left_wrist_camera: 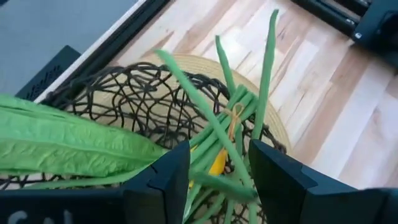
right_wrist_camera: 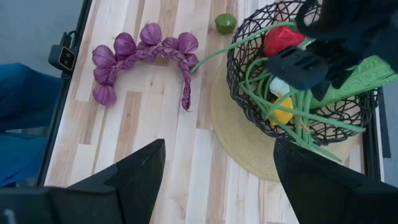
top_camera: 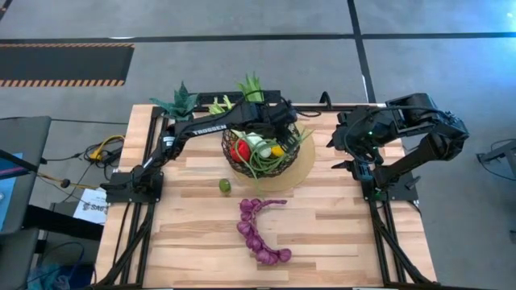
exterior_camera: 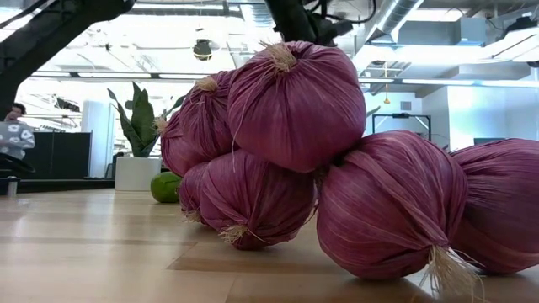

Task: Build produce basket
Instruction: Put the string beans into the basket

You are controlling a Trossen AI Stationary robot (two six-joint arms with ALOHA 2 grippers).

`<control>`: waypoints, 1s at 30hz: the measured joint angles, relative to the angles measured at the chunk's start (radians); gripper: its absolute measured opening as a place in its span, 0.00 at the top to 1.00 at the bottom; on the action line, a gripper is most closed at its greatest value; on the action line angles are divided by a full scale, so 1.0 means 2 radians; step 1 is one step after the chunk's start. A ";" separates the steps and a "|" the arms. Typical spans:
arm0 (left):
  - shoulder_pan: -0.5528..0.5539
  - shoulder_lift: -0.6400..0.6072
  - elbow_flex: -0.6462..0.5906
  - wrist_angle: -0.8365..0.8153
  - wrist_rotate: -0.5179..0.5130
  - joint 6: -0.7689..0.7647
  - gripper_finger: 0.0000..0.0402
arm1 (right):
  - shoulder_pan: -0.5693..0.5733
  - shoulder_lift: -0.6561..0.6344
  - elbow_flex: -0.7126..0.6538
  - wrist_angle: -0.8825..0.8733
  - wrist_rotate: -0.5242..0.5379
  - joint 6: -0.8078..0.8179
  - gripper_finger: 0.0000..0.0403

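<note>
Left gripper hangs right over the basket, fingers spread with only bean stems showing between them, gripping nothing. A broad green leaf lies beside them. Inside: long beans, red pepper, lemon. The basket sits on a tan mat. The lime waits just outside the rim, and the onion string lies well apart on the table. That string looks floppy and bulky, so I'd grab the braid, not a bulb. Right gripper waits wide open beside the mat, empty.
</note>
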 joint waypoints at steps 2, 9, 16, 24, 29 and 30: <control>-0.002 -0.009 0.000 -0.009 0.003 0.000 0.62 | 0.000 0.000 0.000 0.000 0.000 -0.002 0.21; -0.046 -0.048 0.000 -0.103 0.010 -0.028 0.62 | 0.000 0.000 0.000 0.000 0.000 -0.003 0.21; -0.143 -0.051 -0.009 -0.189 -0.076 -0.025 0.62 | 0.000 0.000 0.000 0.000 0.000 0.001 0.21; -0.213 -0.047 -0.102 -0.192 -0.212 0.081 0.62 | 0.000 0.000 0.000 0.000 0.000 0.031 0.21; -0.213 -0.047 -0.172 -0.189 -0.232 0.096 0.62 | 0.000 0.000 0.000 0.000 0.000 0.041 0.21; -0.211 -0.047 -0.182 -0.182 -0.232 0.096 0.62 | 0.000 0.000 0.000 0.000 0.000 0.042 0.21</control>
